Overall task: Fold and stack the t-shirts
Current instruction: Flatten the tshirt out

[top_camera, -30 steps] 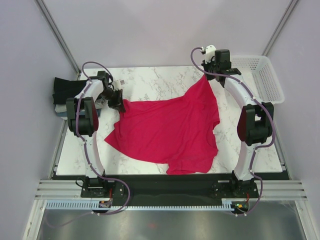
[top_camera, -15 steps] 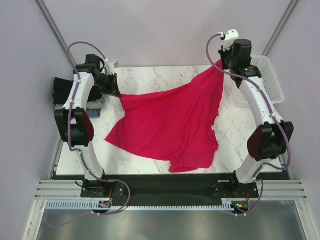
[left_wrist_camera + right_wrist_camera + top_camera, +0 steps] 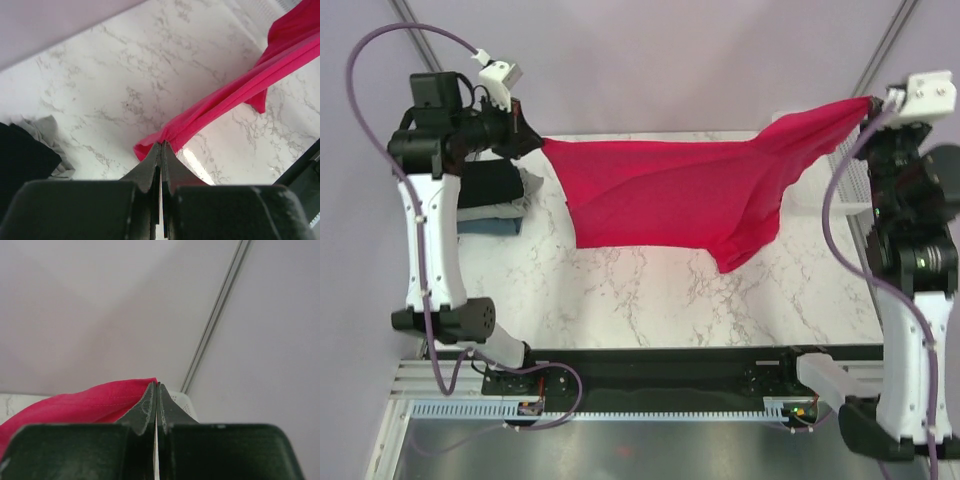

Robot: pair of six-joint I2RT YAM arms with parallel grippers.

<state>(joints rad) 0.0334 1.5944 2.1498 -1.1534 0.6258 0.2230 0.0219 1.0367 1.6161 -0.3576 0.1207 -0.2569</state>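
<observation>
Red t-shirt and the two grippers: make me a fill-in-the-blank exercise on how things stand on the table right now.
The t-shirt held up between the two grippers is ____ in colour. The left gripper and the right gripper are both ____ on its cloth. The pile of folded shirts lies at the robot's ____ side of the marble table. The top shirt of that pile is ____.
Missing words: red; shut; left; black.
</observation>
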